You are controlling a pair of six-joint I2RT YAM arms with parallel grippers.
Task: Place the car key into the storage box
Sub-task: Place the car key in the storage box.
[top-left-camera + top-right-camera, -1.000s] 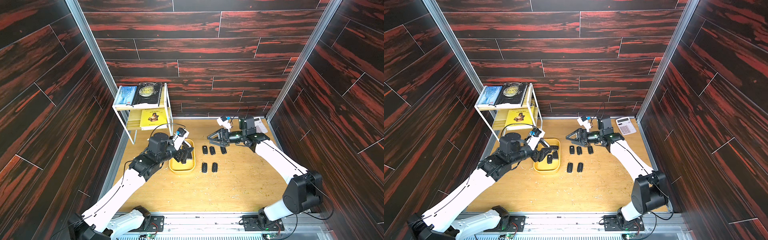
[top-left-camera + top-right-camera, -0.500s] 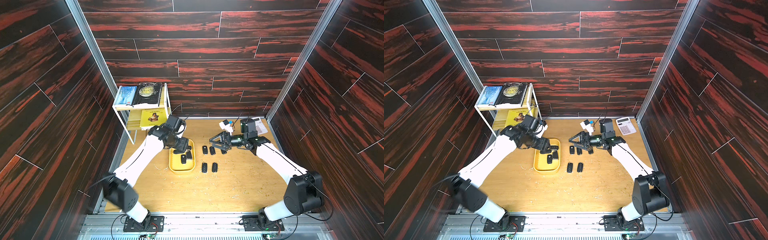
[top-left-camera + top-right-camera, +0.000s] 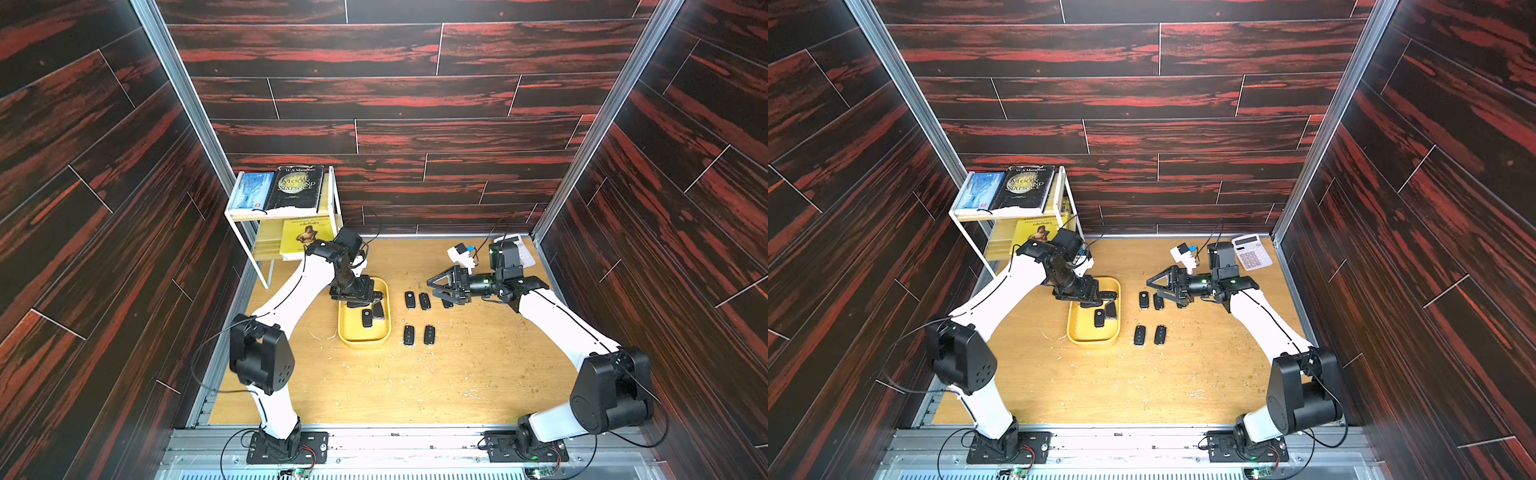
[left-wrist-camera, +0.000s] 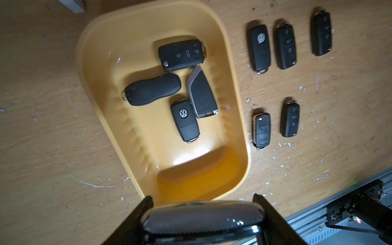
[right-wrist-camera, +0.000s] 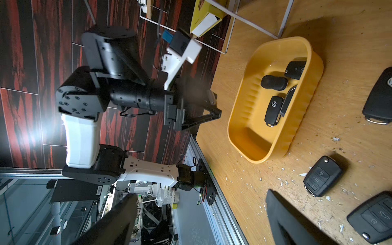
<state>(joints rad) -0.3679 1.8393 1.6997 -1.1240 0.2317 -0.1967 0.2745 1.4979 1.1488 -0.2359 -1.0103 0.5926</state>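
The scuffed wooden table (image 3: 415, 382) carries a yellow storage box (image 3: 363, 341) near its middle. Five black car keys (image 3: 409, 335) lie in two rows just beside it, with a white rack (image 3: 266, 245) and a calculator (image 3: 1252, 251) at the far corners.

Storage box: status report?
Left gripper shut on car key above storage box. Right gripper open, empty. Four keys already inside; nothing blocking.
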